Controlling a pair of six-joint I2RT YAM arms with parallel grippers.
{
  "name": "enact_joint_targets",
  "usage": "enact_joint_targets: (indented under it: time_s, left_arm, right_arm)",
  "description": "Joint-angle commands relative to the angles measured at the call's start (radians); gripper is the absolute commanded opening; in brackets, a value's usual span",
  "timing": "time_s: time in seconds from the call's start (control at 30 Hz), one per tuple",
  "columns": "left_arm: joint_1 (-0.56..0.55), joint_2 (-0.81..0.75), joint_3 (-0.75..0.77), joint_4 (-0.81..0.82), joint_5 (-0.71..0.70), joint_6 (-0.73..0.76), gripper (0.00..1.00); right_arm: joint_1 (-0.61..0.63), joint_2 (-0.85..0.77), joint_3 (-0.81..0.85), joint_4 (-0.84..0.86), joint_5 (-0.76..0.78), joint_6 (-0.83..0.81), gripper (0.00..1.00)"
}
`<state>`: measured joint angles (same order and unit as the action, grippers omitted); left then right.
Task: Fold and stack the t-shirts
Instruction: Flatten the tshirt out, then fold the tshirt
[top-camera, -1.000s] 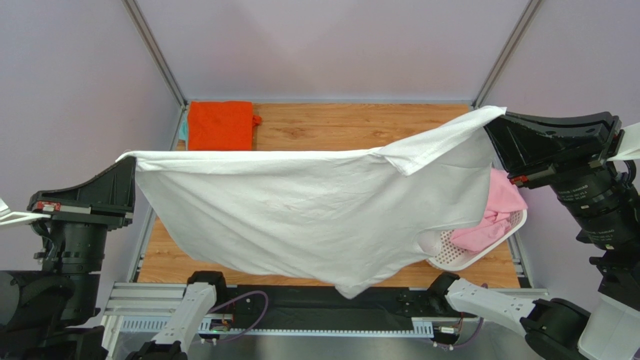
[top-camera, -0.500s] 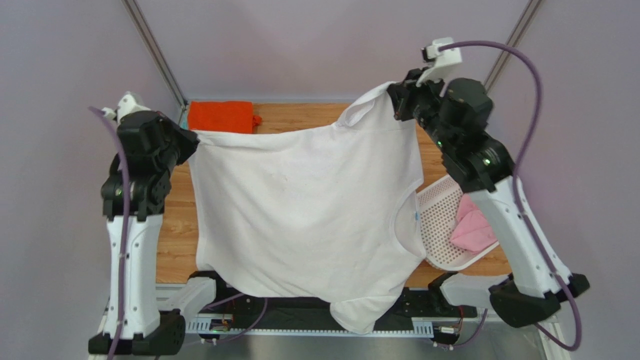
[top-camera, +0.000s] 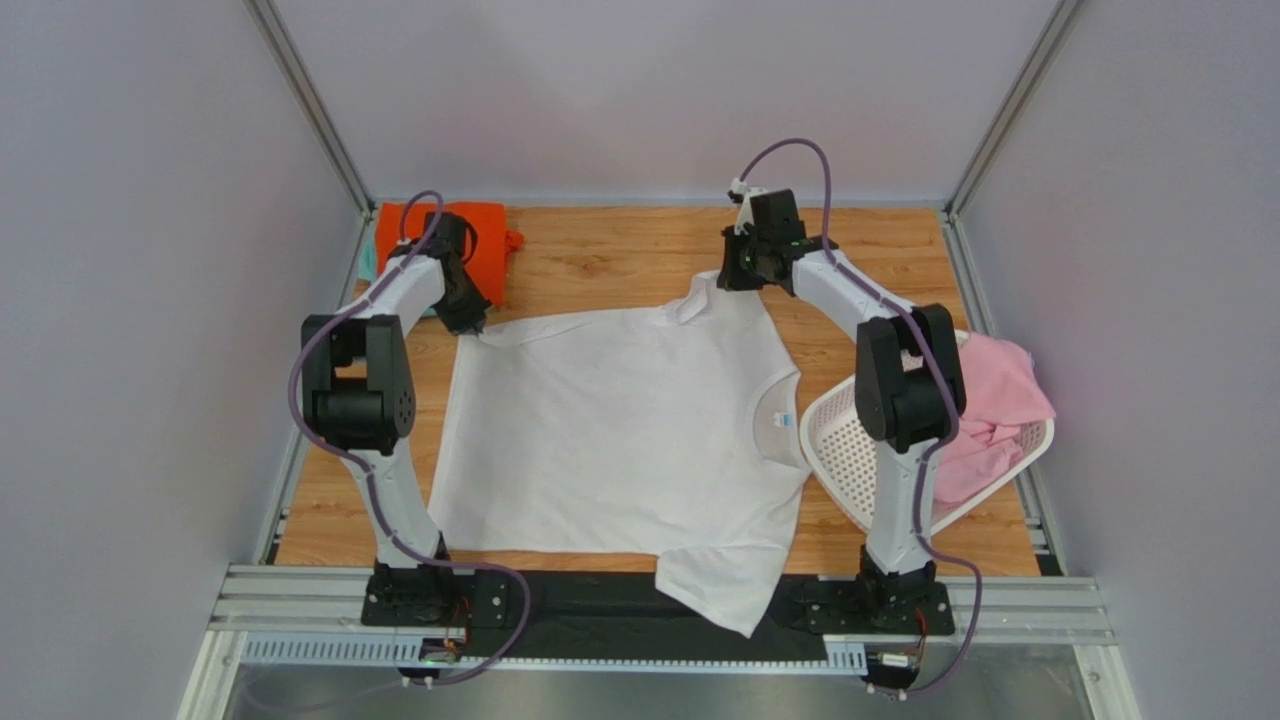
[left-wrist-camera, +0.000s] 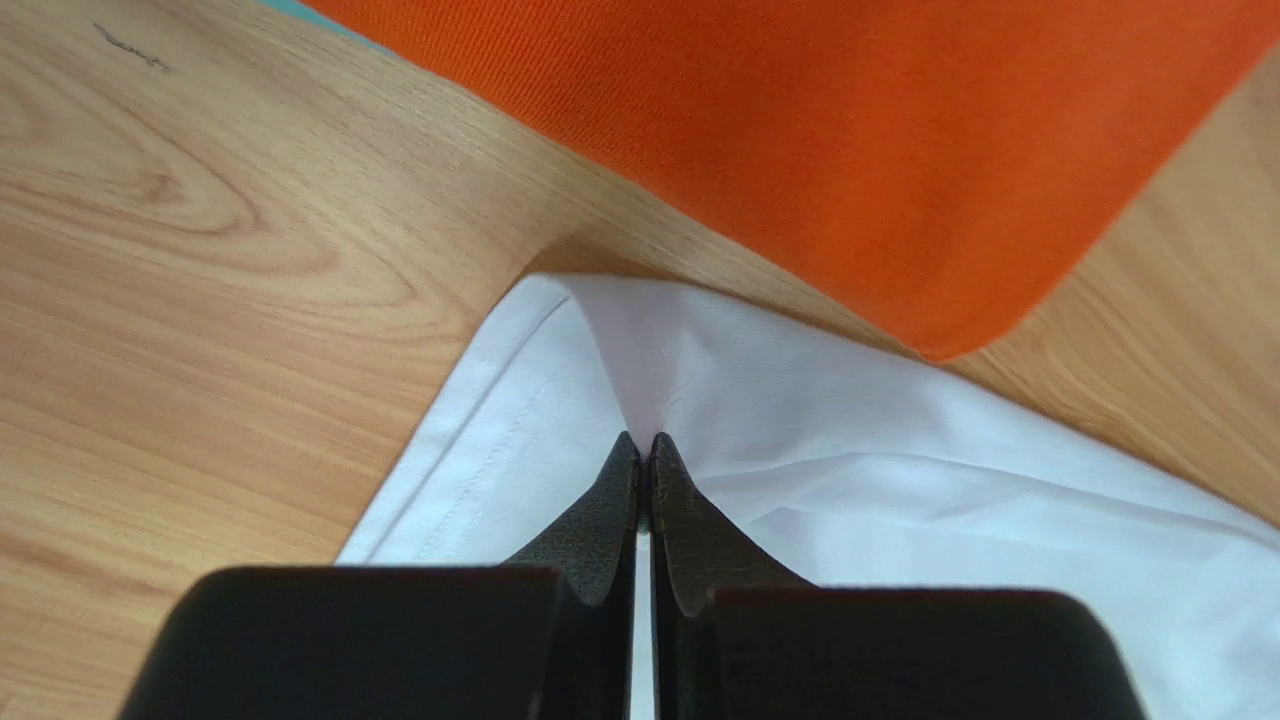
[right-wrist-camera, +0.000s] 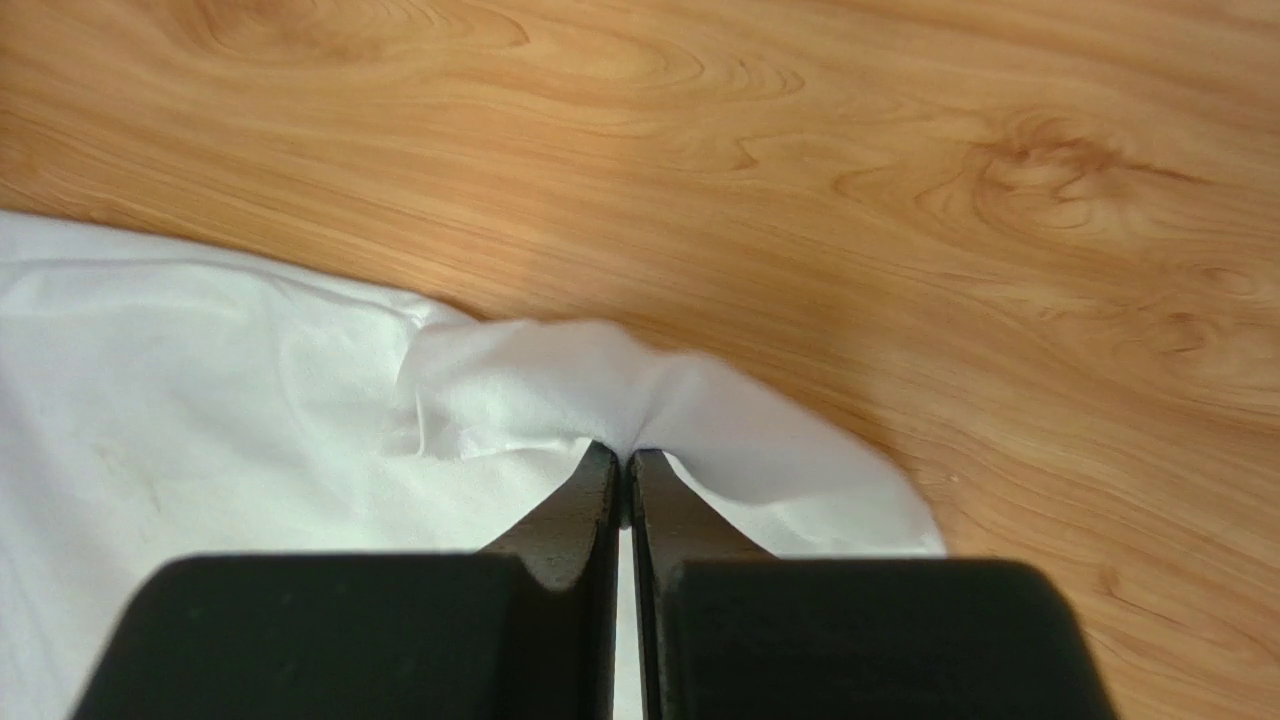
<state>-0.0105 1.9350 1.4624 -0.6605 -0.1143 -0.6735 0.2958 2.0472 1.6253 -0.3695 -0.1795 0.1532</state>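
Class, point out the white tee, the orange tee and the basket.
white tee (top-camera: 601, 435): top view, middle of its body.
orange tee (left-wrist-camera: 842, 120): left wrist view, its flat face.
basket (top-camera: 842, 447): top view, bare perforated wall.

Jaws pinch white t-shirt (right-wrist-camera: 226, 390) on wooden table (right-wrist-camera: 902, 180).

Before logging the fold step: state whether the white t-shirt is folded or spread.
Spread. The white t-shirt lies flat on the table, body and sleeves laid out. The left pincer and right pincer pinch its far edge.
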Motion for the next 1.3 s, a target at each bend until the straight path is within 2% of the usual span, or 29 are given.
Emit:
enact_joint_targets:
  time_s: [0.0,0.13,0.27,0.47,0.63,0.97,1.27]
  left_arm:
    - [0.006,-0.007,0.065,0.053,0.007,0.043,0.00]
    - [0.004,-0.013,0.030,0.065,0.005,0.051,0.00]
    - [0.004,-0.080,-0.040,0.084,0.007,0.045,0.00]
    - [0.004,-0.241,-0.195,0.104,-0.005,0.019,0.00]
    - [0.006,-0.343,-0.296,0.107,-0.016,0.005,0.00]
    - [0.043,-0.458,-0.402,0.076,-0.016,0.006,0.00]
    - [0.050,-0.488,-0.456,0.050,-0.016,0.034,0.00]
  right_arm:
    - [-0.003,0.010,0.091,0.047,-0.074,0.020,0.00]
    - [-0.003,-0.001,0.067,0.026,-0.075,0.029,0.00]
    - [-0.003,-0.087,-0.022,-0.012,-0.071,0.052,0.00]
    - [0.000,-0.307,-0.247,-0.058,-0.081,0.077,0.00]
    - [0.003,-0.456,-0.363,-0.132,-0.048,0.074,0.00]
    - [0.020,-0.686,-0.542,-0.244,-0.009,0.089,0.00]
    - [0.046,-0.782,-0.646,-0.328,-0.015,0.120,0.01]
